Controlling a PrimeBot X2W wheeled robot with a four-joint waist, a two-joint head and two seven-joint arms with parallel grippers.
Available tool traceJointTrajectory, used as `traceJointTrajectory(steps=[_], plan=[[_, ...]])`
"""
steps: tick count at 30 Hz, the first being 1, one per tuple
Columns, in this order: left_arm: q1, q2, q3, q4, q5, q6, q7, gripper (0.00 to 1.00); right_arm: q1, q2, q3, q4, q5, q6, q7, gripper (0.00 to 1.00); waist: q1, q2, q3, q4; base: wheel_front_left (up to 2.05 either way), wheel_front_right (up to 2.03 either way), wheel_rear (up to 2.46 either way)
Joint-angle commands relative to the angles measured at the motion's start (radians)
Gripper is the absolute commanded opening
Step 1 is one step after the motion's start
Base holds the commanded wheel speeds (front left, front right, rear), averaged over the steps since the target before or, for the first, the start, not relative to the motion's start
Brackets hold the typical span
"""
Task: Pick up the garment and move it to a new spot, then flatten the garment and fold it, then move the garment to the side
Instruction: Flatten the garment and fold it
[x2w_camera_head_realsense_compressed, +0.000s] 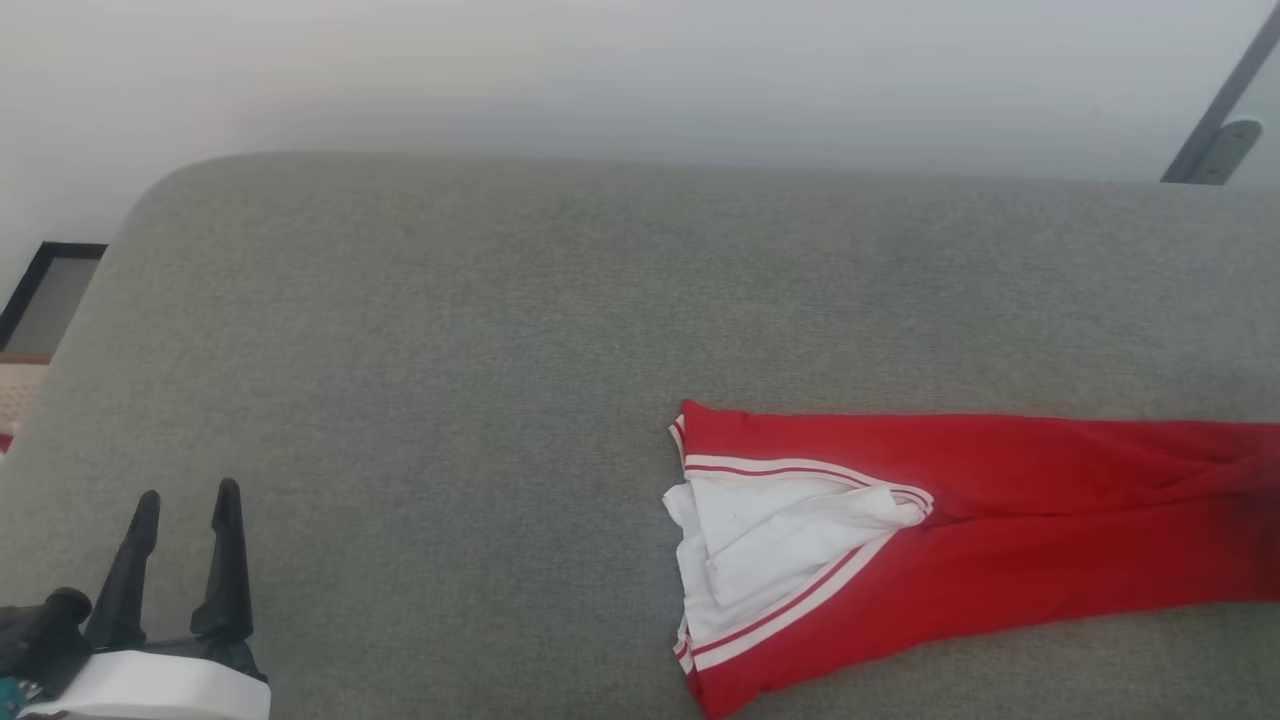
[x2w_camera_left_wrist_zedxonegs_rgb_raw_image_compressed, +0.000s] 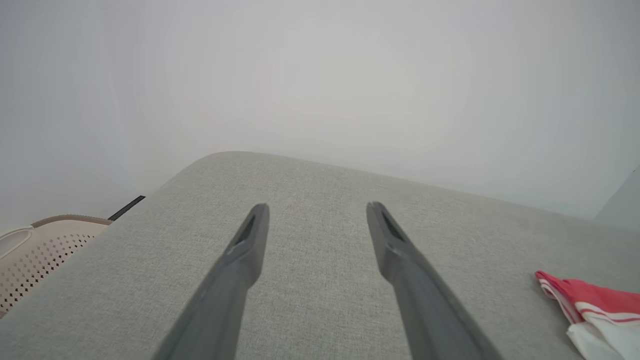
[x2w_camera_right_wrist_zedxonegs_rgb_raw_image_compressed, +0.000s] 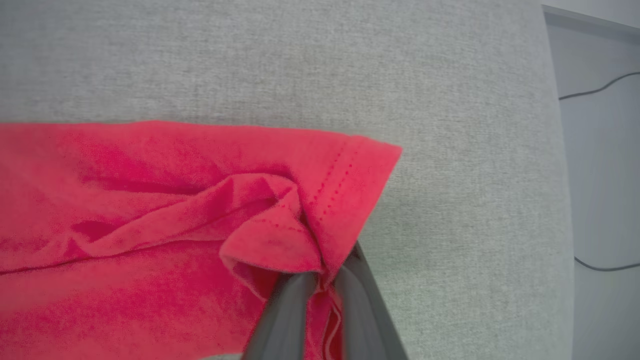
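The garment, a red shirt with white sleeve ends and red-white stripe trim, lies stretched across the right part of the grey cushion, running off the right edge of the head view. Its sleeve end peeks in at the lower right of the left wrist view. In the right wrist view my right gripper is shut on a bunched fold near the hem corner of the garment. My left gripper stands open over bare cushion at the lower left, far from the shirt, its fingers spread wide.
A beige perforated basket sits off the cushion's left edge. A dark-framed panel stands on the floor at far left. Cables lie on the floor past the cushion's right edge. A pale wall rises behind.
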Motion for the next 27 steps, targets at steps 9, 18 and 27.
traceJointTrajectory(steps=[9,18,27], plan=[[0.002,0.006,0.011,-0.008,0.0,-0.002,-0.004,1.0,0.023,0.056,0.122,-0.224,0.102,-0.002,0.059,0.0,0.0,-0.0001,-0.02,-0.037,0.0,0.0,0.0],[-0.008,0.001,-0.017,-0.007,0.001,-0.002,-0.004,1.0,0.071,0.13,0.247,-0.506,0.197,-0.001,0.106,0.0,0.0,-0.0001,-0.04,-0.018,0.0,0.0,0.0],[-0.023,0.01,-0.058,0.002,-0.011,-0.002,-0.004,1.0,0.074,0.233,0.381,-0.597,0.203,-0.001,0.099,0.0,0.0,-0.0001,-0.056,0.049,0.0,0.0,0.0]])
